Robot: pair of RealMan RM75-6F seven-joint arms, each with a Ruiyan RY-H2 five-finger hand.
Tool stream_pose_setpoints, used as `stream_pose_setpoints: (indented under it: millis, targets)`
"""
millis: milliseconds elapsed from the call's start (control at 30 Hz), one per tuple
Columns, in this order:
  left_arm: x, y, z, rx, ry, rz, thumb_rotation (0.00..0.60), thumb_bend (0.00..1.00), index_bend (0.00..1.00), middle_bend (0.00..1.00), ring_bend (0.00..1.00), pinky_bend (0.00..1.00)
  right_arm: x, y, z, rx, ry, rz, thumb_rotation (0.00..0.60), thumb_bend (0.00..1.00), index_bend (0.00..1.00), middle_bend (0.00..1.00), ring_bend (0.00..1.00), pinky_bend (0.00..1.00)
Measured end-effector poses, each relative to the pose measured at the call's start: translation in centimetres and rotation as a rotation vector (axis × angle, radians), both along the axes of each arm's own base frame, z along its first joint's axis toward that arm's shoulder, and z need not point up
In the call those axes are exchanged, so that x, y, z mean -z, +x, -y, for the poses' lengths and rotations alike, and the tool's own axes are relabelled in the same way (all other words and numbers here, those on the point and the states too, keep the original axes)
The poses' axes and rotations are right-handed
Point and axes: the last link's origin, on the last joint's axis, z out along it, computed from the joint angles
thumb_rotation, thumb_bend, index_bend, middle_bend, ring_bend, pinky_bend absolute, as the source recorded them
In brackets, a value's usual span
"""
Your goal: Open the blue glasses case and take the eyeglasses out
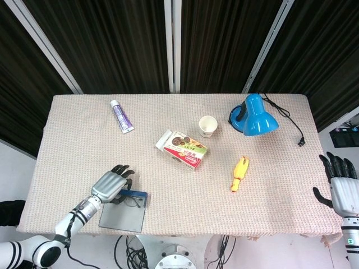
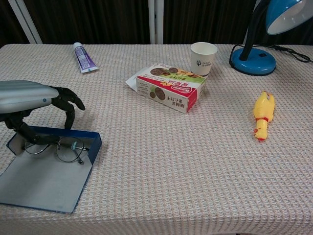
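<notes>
At lower left of the frame, the left robot hand (image 2: 34,100) arches over the open blue glasses case (image 2: 46,169), fingers behind its back wall, thumb by the eyeglasses (image 2: 62,149) inside. Whether it grips them cannot be told. The right robot hand (image 1: 337,182) hangs open, empty, beyond the worktop's (image 1: 280,185) lower-right edge.

We see a coarse, matt woven cloth (image 2: 195,161) over the table. Our left hand (image 2: 34,100) shows smooth grey metal with black plastic fingers (image 2: 68,105). The eyeglasses (image 2: 66,148) have thin wire rims; the lamp (image 1: 255,115) looks glossy blue.
</notes>
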Motion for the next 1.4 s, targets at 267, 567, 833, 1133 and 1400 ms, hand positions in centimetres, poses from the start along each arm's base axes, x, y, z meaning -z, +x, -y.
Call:
stream_pose_setpoints:
  millis: [267, 567, 833, 1133, 1400]
  targets:
    - [-0.1, 0.6, -1.3, 0.042, 0.06, 0.008, 0.6, 0.37, 0.52, 0.14, 0.0, 0.09, -0.1, -0.1, 0.0, 0.004, -0.002, -0.001, 0.6, 0.25, 0.0, 0.0, 0.0, 0.0]
    - [0.6, 0.9, -3.0, 0.136, 0.163, -0.003, 0.6, 0.37, 0.54, 0.16, 0.0, 0.09, 0.0, -0.5, 0.1, 0.016, 0.0, -0.002, 0.6, 0.25, 0.0, 0.0, 0.0, 0.0]
    - [1.3, 0.6, -3.7, 0.243, 0.297, 0.052, 0.6, 0.37, 0.55, 0.18, 0.0, 0.07, 0.0, -0.9, 0.1, 0.028, 0.004, -0.002, 0.6, 0.25, 0.0, 0.0, 0.0, 0.0]
    - [2.4, -0.2, -4.0, 0.294, 0.364, 0.096, 0.6, 0.37, 0.55, 0.2, 0.0, 0.07, 0.0, -0.8, -0.1, 0.024, 0.005, -0.004, 0.6, 0.24, 0.0, 0.0, 0.0, 0.0]
    - [2.8, -0.3, -5.3, 0.303, 0.403, 0.09, 0.6, 0.37, 0.56, 0.2, 0.0, 0.07, 0.0, -0.8, 0.0, 0.026, 0.004, -0.005, 0.6, 0.25, 0.0, 0.0, 0.0, 0.0]
